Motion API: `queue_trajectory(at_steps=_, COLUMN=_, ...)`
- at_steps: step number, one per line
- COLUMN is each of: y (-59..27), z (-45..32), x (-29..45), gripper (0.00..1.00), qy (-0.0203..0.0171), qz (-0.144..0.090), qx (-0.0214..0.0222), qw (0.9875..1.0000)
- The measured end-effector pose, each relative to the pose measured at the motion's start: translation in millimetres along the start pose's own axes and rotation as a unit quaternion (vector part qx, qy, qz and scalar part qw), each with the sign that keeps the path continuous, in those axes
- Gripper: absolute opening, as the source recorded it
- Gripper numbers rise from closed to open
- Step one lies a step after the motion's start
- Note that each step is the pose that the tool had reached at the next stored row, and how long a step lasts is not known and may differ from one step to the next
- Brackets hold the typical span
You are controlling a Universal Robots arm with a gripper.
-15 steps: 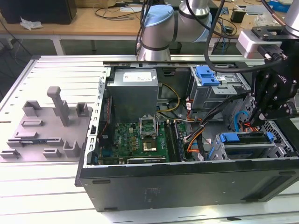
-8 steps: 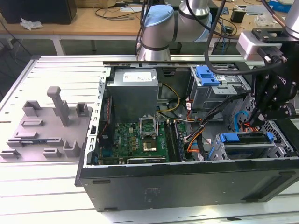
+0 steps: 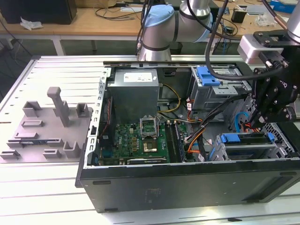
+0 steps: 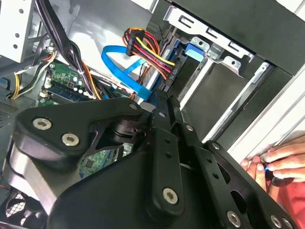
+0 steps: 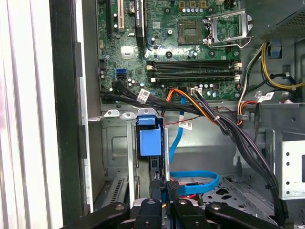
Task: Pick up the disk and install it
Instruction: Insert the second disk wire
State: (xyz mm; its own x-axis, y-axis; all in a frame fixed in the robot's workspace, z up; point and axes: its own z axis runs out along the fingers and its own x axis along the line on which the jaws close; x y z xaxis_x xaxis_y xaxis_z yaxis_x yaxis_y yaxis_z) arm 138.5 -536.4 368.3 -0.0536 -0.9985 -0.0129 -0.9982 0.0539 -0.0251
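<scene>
Black and jointed, the end effector (image 3: 257,123) hangs at about three o'clock in the exterior view, low over the metal drive cage in the open black computer case (image 3: 187,180). It is clenched.

Just beyond its tip in the first wrist view (image 5: 165,191) stands the disk (image 5: 148,140), a flat silver hard drive in a blue plastic carrier frame. It sits edge-on in a slot of that cage, blue tab outward. In the exterior view the disk (image 3: 239,138) lies at three o'clock from the green motherboard (image 3: 140,138).

By my judgement it is dense for its size, rigid, and smooth on its metal faces. A drop or a twist could hurt it, and the plastic frame will flex a little. The long stiff edges of the carrier look the safest hold, away from the label face and connector end.

A flat blue data cable (image 5: 200,179) loops close by and could snag.

A person's hands hold a small thing beyond the case in the second wrist view.

Farther off, at one o'clock, a blue plastic bracket (image 3: 207,75) tops the upper cage. The grey slatted counter (image 3: 56,70) stretches towards nine o'clock.
</scene>
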Motion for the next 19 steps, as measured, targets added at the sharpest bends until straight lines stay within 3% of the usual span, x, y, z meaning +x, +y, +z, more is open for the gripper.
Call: queue_trajectory(at_steps=19, y=0.1, z=5.5, x=1.0, gripper=0.16, qy=-0.0011, qz=-0.003, qx=-0.0001, qw=1.0)
